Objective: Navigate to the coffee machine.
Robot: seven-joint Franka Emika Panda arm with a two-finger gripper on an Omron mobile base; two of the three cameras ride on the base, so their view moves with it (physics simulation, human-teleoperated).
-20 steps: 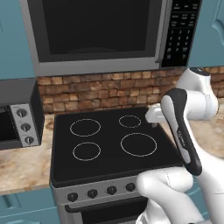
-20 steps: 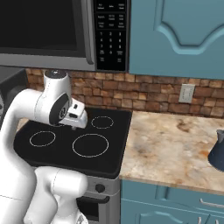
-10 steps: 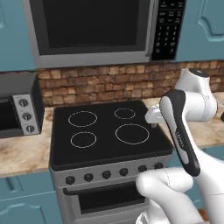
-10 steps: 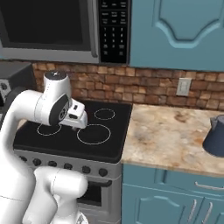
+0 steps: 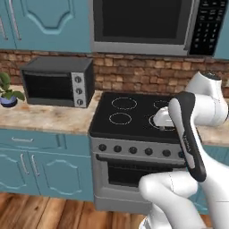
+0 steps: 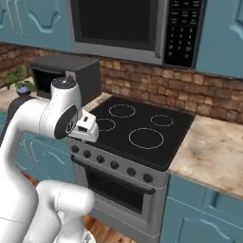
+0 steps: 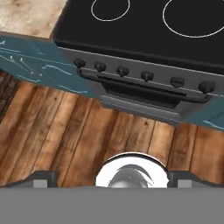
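From where I sat, all three feeds were evenly and softly lit — no visible lamp. The stove (image 5: 134, 118) top carried only a faint sheen, no glare. Shadow gathered under the microwave (image 5: 147, 24) and along the brick wall (image 6: 142, 80). Edges looked soft and pixelated, the wood floor (image 7: 52, 127) slightly smeared — no bending at the borders.

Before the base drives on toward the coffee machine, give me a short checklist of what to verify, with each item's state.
1. Coffee machine in sight: not ok; it isn't in these views.
2. Toaster oven not taken for the target: ok; wide, black, knobs.
3. Arm clear of the stove: ok; folded above it.
4. Hand empty: ok; nothing between the fingers.
5. Floor before the stove free: ok; bare wood.
6. Plant clear of the arm: ok; far along the counter.
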